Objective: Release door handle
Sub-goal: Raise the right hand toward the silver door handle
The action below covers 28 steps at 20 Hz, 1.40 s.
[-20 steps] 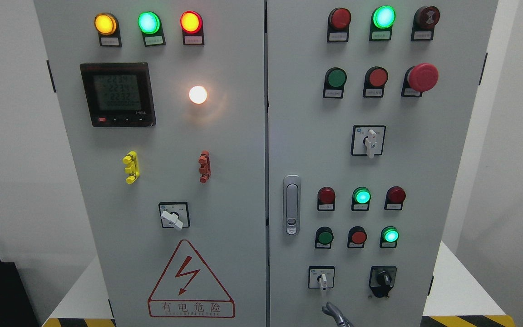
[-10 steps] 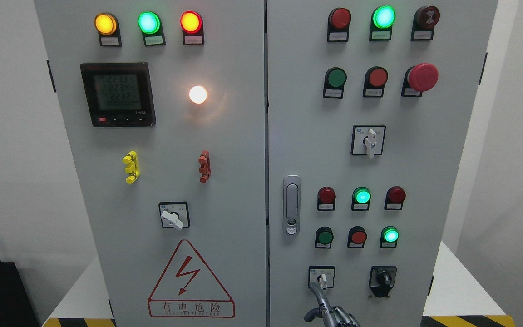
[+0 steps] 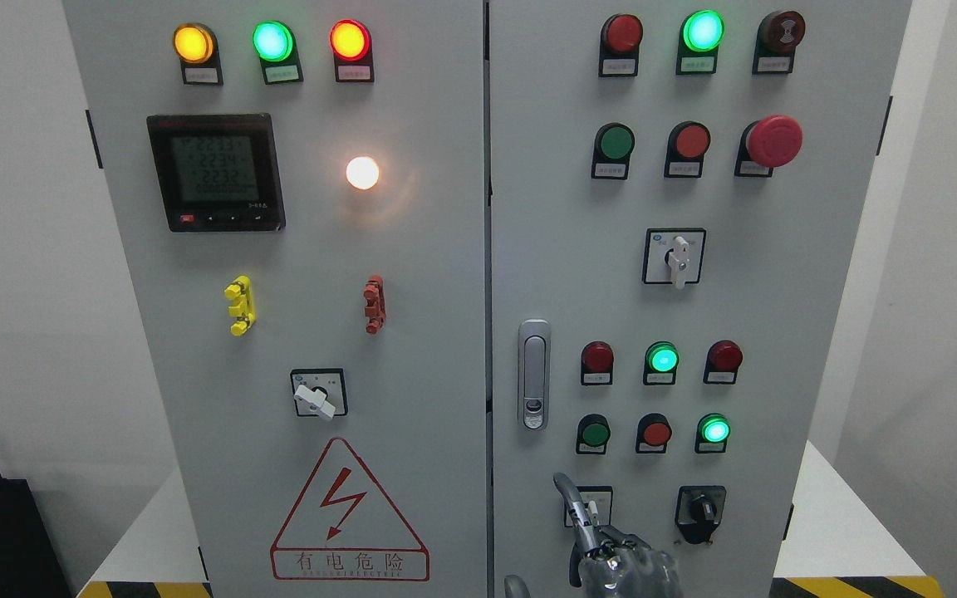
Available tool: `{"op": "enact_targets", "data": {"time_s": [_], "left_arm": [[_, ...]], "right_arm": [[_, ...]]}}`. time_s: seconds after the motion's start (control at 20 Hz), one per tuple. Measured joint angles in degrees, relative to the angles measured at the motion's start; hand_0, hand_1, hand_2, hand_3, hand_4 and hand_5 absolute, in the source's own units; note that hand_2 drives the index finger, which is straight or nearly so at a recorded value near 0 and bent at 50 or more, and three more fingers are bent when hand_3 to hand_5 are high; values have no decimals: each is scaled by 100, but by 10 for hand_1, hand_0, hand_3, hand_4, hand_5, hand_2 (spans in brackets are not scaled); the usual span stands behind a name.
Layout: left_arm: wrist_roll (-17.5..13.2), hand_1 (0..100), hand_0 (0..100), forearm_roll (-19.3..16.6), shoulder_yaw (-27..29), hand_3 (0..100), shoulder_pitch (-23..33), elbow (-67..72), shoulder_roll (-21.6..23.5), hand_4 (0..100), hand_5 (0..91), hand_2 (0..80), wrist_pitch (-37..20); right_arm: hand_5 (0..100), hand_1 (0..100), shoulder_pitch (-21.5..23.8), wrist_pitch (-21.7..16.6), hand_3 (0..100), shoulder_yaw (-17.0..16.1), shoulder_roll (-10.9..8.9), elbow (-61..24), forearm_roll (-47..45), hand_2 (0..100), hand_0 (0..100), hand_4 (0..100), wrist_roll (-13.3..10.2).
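The silver door handle [image 3: 533,374] sits flush in its recess at the left edge of the right cabinet door [image 3: 777,332], and nothing touches it. My right hand [image 3: 603,552] comes up from the bottom edge below the handle and is apart from it. One finger [image 3: 568,497] points up beside the small white rotary switch [image 3: 591,507], partly hiding it. The thumb [image 3: 515,586] sticks out at the left and the hand holds nothing. The left arm is out of view.
Both grey cabinet doors are closed and carry lit lamps, push buttons, a red mushroom stop button [image 3: 773,139], rotary switches and a meter display [image 3: 216,171]. A black rotary knob [image 3: 700,508] is right of my hand. Yellow-black floor tape [image 3: 852,586] runs along the cabinet's base.
My right hand has risen from the bottom edge; more of the palm shows and its raised finger now reaches up beside the white rotary switch.
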Motion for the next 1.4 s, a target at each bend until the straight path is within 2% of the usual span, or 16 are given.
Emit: {"op": "enact_targets", "data": {"time_s": [0.6,0.95,1.4], "left_arm": [[0,389,120,0,0,0,0,0,1,0,0,0,0],[0,389,120,0,0,0,0,0,1,0,0,0,0],[0,389,120,0,0,0,0,0,0,0,0,0,0]], "right_arm": [[985,229,-189,156,1000,-36,0,243,328,0,296,1000,33],[980,232,-352,427,1000,-50,3,378,456,0,299,1000,183],[978,233,-622,489,1000,-52,6,525,640,0,306,1000,273]]}}
